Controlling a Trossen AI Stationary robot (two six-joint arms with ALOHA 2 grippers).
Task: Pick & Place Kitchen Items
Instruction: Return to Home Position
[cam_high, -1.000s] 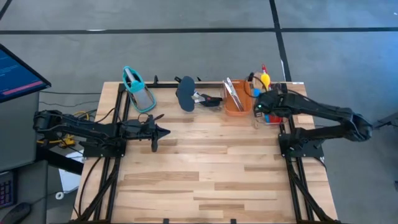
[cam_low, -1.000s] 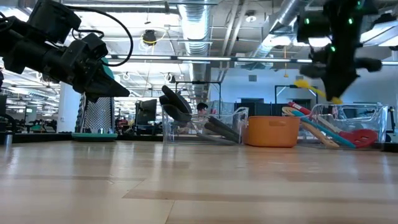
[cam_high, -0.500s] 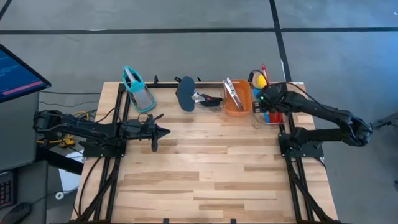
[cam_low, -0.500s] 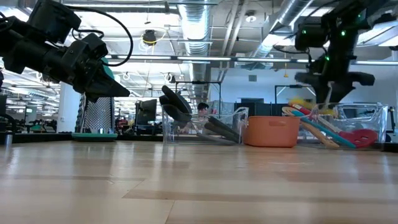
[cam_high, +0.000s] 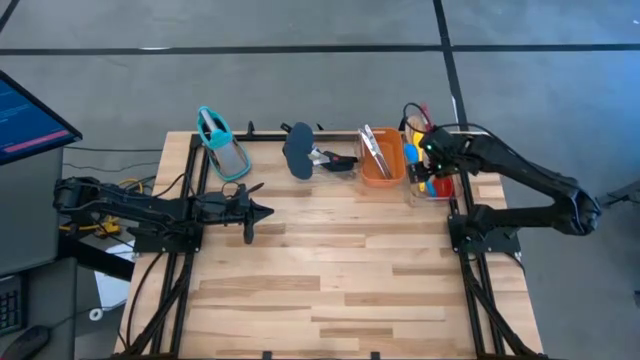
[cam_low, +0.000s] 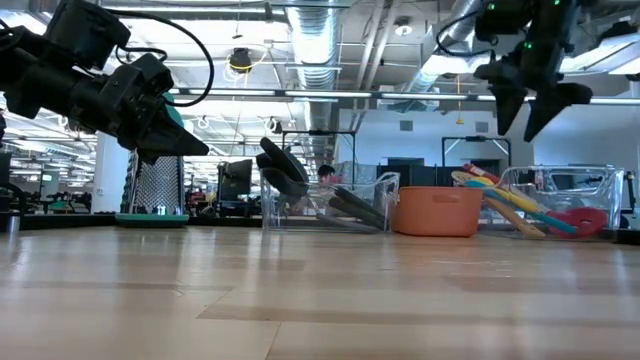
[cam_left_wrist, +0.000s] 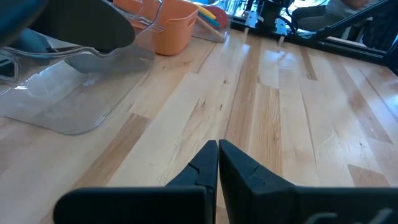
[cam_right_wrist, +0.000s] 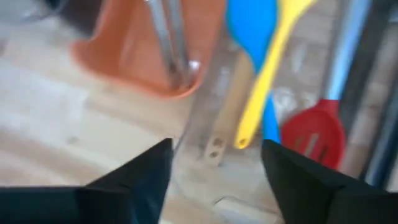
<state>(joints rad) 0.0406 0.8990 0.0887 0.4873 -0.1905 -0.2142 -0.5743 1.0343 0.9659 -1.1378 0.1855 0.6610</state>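
Note:
My right gripper (cam_right_wrist: 217, 158) hovers open above the clear tray (cam_low: 590, 190) at the table's far right corner, touching nothing. In that tray a yellow spoon (cam_right_wrist: 267, 68) lies beside a blue spoon (cam_right_wrist: 252, 25), a red slotted spoon (cam_right_wrist: 314, 127) and a wooden handle (cam_right_wrist: 224, 118); in the low view they lean against the tray's wall. Silver tongs (cam_right_wrist: 171, 43) stand in the orange tub (cam_high: 380, 160) next to it. My left gripper (cam_high: 262, 212) waits shut above the table's left half.
A second clear tray holds a black spatula (cam_high: 298, 150) at the far middle. A teal-framed grater (cam_high: 222, 145) stands at the far left. The near half of the wooden table (cam_high: 330, 290) is bare. A monitor (cam_high: 25, 120) stands off the left edge.
My right gripper carried the yellow spoon a little toward the far edge and down into the clear tray. It opened, let the spoon go and rose again. The spoon now lies among the other utensils in the tray.

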